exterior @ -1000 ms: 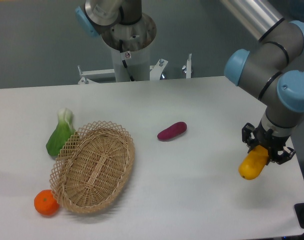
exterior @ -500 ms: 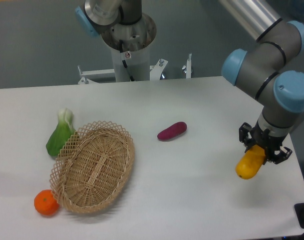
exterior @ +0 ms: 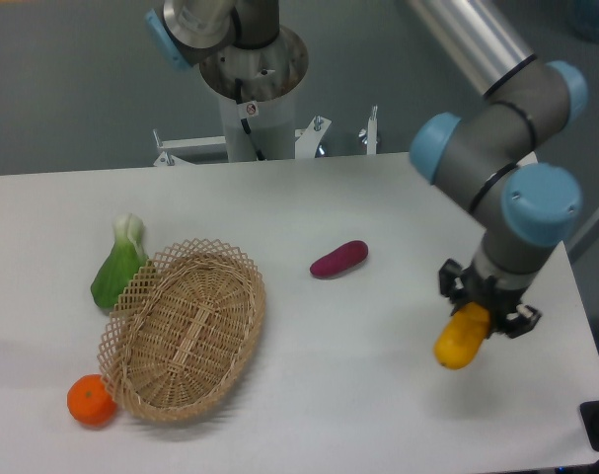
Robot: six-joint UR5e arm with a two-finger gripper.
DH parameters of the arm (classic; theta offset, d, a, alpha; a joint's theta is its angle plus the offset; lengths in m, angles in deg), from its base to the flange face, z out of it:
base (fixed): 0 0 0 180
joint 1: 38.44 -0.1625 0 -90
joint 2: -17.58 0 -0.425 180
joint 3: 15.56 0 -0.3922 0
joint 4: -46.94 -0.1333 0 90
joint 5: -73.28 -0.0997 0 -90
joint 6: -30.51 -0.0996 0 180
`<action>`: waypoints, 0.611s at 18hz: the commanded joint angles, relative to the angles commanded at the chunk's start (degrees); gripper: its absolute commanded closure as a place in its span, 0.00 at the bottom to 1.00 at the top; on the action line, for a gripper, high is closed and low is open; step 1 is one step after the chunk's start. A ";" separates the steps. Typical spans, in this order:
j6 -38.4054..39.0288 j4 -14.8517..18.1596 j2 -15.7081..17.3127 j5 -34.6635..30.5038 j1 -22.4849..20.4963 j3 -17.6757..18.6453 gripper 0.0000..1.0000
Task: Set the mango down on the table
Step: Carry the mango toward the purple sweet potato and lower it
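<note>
While the mango point(exterior: 459, 338) is gripped at its upper end by the hand point(exterior: 485, 307), its yellow-orange body is seen hanging down and to the left of the fingers — over the right part of the white bench point(exterior: 378, 395); whether it touches the surface cannot be told. The hand is closed around the fruit. Well to the left, a wicker basket point(exterior: 186, 328) is tilted on the bench with nothing seen inside it — a tangerine point(exterior: 91, 400), a green vegetable point(exterior: 118, 265) and a purple sweet potato point(exterior: 339, 259) lie outside.
</note>
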 joint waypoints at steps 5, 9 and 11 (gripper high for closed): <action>-6.66 -2.64 5.18 -1.84 0.01 11.51 0.71; -8.26 -10.53 7.30 -1.84 0.36 20.30 0.66; -8.00 -12.40 6.77 -1.93 1.49 20.24 0.61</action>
